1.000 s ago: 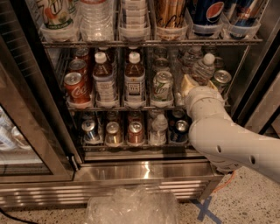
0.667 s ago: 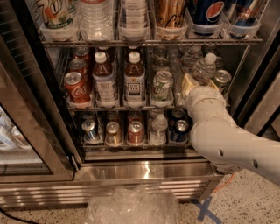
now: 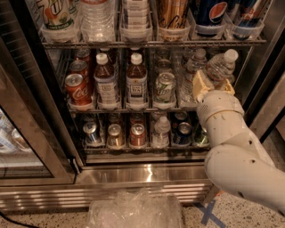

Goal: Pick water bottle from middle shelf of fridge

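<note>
end effector (image 3: 213, 85) clamped on tilted water bottle (image 3: 219, 67), middle shelf (image 3: 133, 108) right | risk: adjacent clear bottle (image 3: 192, 73) toppled on withdrawal

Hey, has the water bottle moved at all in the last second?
Yes. The water bottle, held in the gripper jaws at the right end of the middle shelf, has shifted right and tilted, away from the unmoved tea bottles.

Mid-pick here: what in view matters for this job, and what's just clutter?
Job: hand at the middle shelf's right end, closed on the tilted water bottle; fridge.
Clutter: Coke can; tea bottles; Pepsi can above; crumpled plastic on the floor.
</note>
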Robot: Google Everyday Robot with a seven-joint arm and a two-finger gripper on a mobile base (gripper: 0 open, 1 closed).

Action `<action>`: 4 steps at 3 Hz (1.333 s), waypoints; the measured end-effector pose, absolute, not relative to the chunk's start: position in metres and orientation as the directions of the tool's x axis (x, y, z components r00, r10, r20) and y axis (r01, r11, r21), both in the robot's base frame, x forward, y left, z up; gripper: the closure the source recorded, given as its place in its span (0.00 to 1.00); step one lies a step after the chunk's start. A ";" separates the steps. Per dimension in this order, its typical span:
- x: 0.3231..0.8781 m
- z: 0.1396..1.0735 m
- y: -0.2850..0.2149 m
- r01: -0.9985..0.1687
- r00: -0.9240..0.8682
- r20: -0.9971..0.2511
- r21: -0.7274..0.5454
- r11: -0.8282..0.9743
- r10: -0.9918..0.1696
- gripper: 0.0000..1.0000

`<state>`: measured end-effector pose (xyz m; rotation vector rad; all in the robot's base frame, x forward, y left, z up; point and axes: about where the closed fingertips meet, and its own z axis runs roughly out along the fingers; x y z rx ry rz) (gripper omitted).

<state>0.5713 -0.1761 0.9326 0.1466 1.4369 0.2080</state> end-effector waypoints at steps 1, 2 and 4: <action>0.564 0.945 -0.180 -0.077 0.155 -0.958 0.231 0.970 0.241 1.00; 0.564 0.943 -0.180 -0.077 0.155 -0.958 0.231 0.970 0.241 1.00; 0.561 0.949 -0.184 -0.079 0.169 -0.955 0.232 0.970 0.242 1.00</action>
